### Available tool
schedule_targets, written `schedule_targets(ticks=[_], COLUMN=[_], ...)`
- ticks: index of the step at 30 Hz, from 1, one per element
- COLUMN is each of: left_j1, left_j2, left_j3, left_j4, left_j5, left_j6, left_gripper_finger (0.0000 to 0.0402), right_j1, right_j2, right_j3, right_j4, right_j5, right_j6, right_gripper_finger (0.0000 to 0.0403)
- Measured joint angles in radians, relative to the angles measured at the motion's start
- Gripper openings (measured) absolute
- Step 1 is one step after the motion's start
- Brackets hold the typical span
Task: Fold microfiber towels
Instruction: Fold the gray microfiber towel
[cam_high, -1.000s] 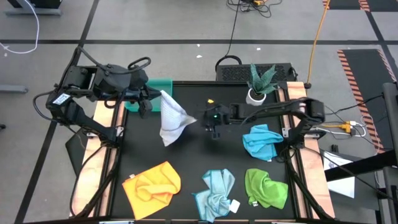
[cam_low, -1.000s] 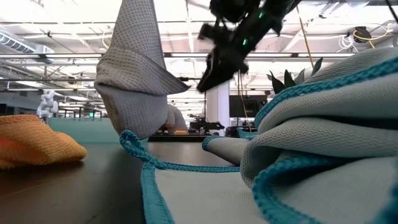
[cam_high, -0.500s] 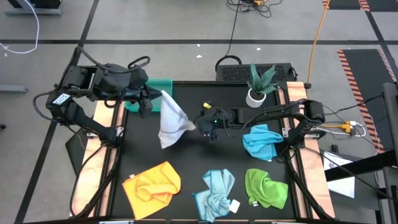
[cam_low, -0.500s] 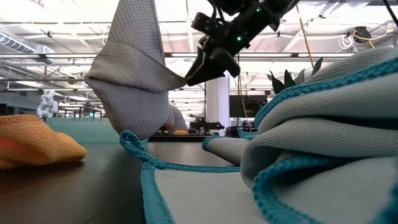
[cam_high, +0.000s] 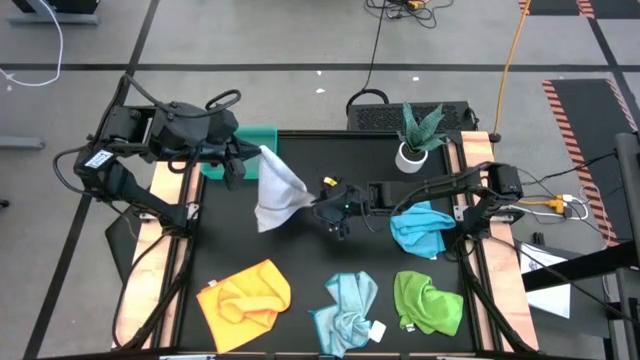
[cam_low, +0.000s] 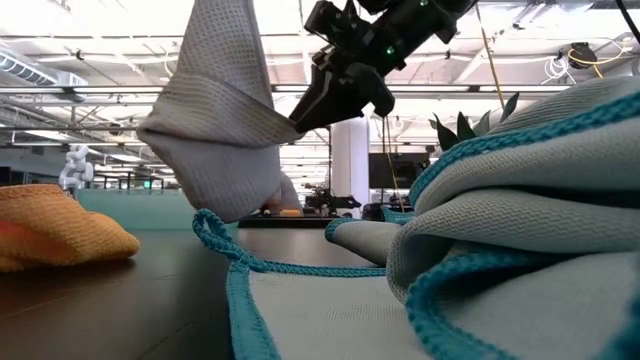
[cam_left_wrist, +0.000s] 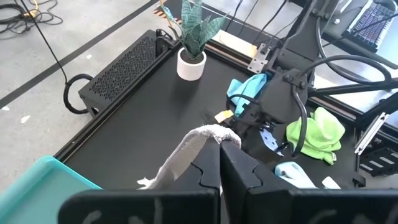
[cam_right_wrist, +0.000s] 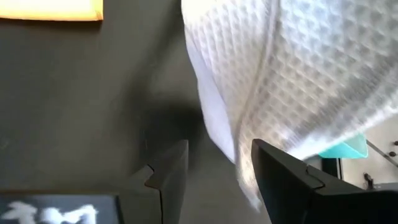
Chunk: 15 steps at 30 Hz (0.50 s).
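White-grey towel (cam_high: 277, 196) against right pincer (cam_high: 318, 205)

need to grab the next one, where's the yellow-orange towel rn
In the high view the yellow-orange towel lies crumpled at the table's front left, with the pale blue towel to its right.

You see a grey floor (cam_high: 250, 35) with dark lines around the black table (cam_high: 310, 255), cables (cam_high: 378, 40) trailing behind it, and ceiling lights (cam_low: 90, 60) overhead.
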Motion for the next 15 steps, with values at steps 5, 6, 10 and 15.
schedule_targets(ticks=[5, 6, 10, 15], left_j1=[0.0, 0.0, 0.0, 0.0], left_j2=[0.0, 0.0, 0.0, 0.0], left_j3=[0.0, 0.0, 0.0, 0.0], left_j4=[0.003, 0.002, 0.003, 0.004], left_j5=[0.03, 0.033, 0.043, 0.05], left_j6=[-0.008, -0.011, -0.013, -0.015], left_gripper_finger=[0.0, 0.0, 0.0, 0.0], right_j1=[-0.005, -0.008, -0.024, -0.041], right_j2=[0.0, 0.0, 0.0, 0.0], right_j3=[0.0, 0.0, 0.0, 0.0], right_j4=[-0.003, -0.002, -0.01, -0.015], right_j5=[0.001, 0.001, 0.003, 0.003], right_j6=[-0.03, -0.043, -0.065, -0.085], right_gripper_finger=[0.0157, 0.0153, 0.0136, 0.0119])
